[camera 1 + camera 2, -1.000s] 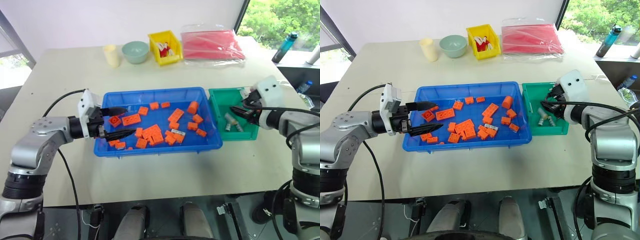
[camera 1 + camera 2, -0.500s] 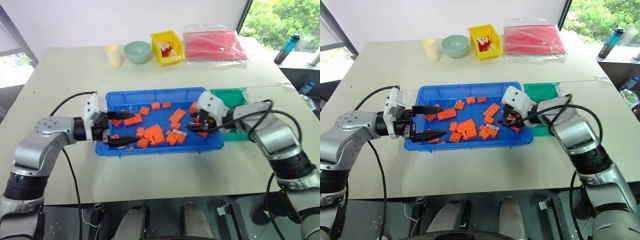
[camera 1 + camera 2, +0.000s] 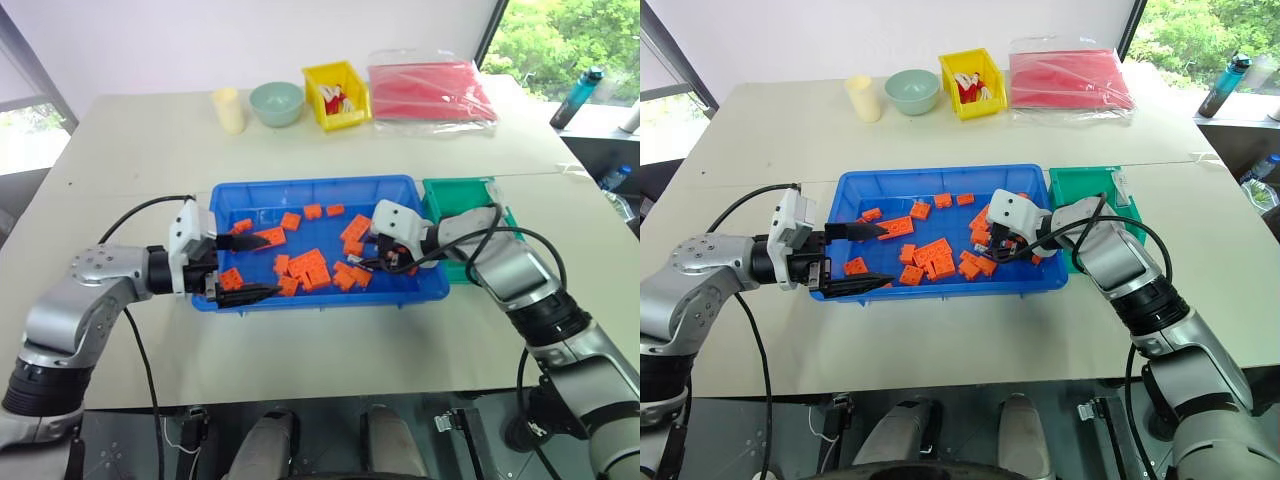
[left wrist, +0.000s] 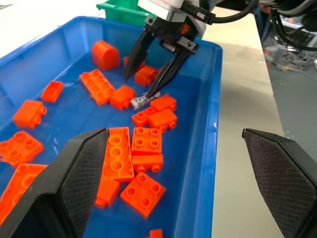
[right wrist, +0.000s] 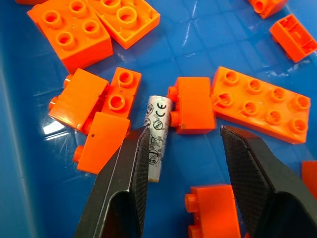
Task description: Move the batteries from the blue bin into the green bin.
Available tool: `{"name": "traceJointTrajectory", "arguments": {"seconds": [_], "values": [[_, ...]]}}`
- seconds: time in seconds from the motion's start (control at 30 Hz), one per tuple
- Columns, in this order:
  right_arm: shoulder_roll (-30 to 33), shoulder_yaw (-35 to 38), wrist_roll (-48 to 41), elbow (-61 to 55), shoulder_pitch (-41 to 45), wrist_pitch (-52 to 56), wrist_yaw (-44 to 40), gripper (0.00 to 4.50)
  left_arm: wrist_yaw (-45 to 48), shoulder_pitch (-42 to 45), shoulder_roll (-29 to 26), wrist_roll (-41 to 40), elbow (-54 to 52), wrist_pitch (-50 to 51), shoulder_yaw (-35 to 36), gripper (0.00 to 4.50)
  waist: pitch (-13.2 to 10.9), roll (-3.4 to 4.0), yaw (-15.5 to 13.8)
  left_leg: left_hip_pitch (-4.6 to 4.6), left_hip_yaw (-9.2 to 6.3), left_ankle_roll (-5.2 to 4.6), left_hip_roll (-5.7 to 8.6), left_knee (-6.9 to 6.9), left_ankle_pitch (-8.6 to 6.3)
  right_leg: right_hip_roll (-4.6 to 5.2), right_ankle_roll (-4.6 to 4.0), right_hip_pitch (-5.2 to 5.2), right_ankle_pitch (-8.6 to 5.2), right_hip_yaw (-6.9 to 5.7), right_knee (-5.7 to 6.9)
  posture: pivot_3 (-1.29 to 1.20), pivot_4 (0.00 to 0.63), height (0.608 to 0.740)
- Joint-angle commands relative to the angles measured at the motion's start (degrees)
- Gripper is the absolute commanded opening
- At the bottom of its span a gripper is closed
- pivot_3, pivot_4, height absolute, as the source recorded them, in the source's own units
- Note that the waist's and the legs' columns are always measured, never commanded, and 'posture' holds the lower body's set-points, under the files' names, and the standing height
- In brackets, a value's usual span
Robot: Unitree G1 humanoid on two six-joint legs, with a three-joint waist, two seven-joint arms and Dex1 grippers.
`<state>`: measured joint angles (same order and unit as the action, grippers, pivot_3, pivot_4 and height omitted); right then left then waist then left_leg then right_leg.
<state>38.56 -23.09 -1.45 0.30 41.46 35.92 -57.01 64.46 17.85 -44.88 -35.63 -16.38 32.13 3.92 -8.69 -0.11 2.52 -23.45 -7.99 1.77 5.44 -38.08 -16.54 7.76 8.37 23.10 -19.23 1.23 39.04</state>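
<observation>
Right wrist view showed the right gripper [image 5: 183,163] low inside the blue bin [image 3: 420,290], its two black fingers parted and holding nothing. A silver battery [image 5: 156,136] lay flat on the bin's floor among orange bricks [image 3: 305,266]. One finger [image 5: 124,183] overlapped the battery's near end; whether it touched could not be told. The other finger stood apart, past a small brick that lay against the battery.

From the head views, the right gripper reached into the blue bin's right part, just beside the wall that adjoins the green bin [image 3: 452,198]. The green bin sat against the blue bin's right side, and its contents could not be made out behind the arm.

The left gripper [image 3: 245,264] rested at the blue bin's left end, its fingers spread wide and empty, pointing across the bin toward the right gripper.

Beyond the blue bin, at the table's [image 3: 120,150] far edge, stood a cup [image 3: 228,109], a bowl [image 3: 275,102], a yellow bin [image 3: 336,93] and a red bag [image 3: 427,90].
</observation>
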Motion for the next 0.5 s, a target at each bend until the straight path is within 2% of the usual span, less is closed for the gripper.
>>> {"name": "traceJointTrajectory", "arguments": {"seconds": [0.03, 0.27, 0.37, 0.47, 0.5], "values": [[-0.3, 1.0, 0.0, -0.9, 1.0, -0.1, -0.7, 2.30, -0.7, -0.4, -0.6, -0.6, -1.4, -0.7, 2.4, 4.50, 0.0, 0.00, 0.0, 0.00, 0.00, 0.00, 0.00, 0.01, 0.00, 0.00, 0.00, 0.00, 0.00, 0.00, 0.00, 0.00, 0.150, 0.740], [-0.3, 0.9, 0.0, -3.0, -0.1, 1.4, -1.2, 2.30, -1.4, 0.8, -0.6, -0.6, -0.9, -0.6, 2.2, 4.50, 0.0, 0.00, 0.0, 0.00, 0.00, 0.00, 0.00, 0.02, 0.00, 0.00, 0.00, 0.01, 0.00, 0.00, 0.00, 0.00, 0.150, 0.740], [-0.8, -0.5, 1.2, -1.4, -1.1, 0.2, -0.9, 1.54, -1.5, 1.8, -0.5, -0.5, -0.5, -0.5, 1.9, 4.50, 0.0, 0.00, 0.0, 0.00, 0.00, 0.00, 0.00, 0.02, 0.00, 0.00, 0.00, 0.01, 0.00, 0.00, -0.01, 0.00, 0.150, 0.740], [-1.1, -0.9, 1.7, -0.9, -1.9, -0.4, -1.0, 0.10, -1.6, 2.8, -0.5, -0.4, -0.1, -0.5, 1.8, 4.50, 0.0, 0.00, 0.1, 0.00, -0.01, 0.00, 0.00, 0.02, 0.00, 0.00, 0.00, 0.00, 0.00, -0.01, -0.01, 0.00, 0.150, 0.740], [-1.1, -0.8, 1.9, -0.9, -2.0, -0.5, -1.0, 0.10, -1.5, 3.1, -0.5, -0.5, 0.1, -0.5, 1.7, 4.50, 0.0, 0.00, 0.1, 0.00, 0.00, 0.00, 0.00, 0.02, 0.00, 0.00, 0.00, 0.00, 0.00, 0.00, 0.00, 0.00, 0.150, 0.740]]}}
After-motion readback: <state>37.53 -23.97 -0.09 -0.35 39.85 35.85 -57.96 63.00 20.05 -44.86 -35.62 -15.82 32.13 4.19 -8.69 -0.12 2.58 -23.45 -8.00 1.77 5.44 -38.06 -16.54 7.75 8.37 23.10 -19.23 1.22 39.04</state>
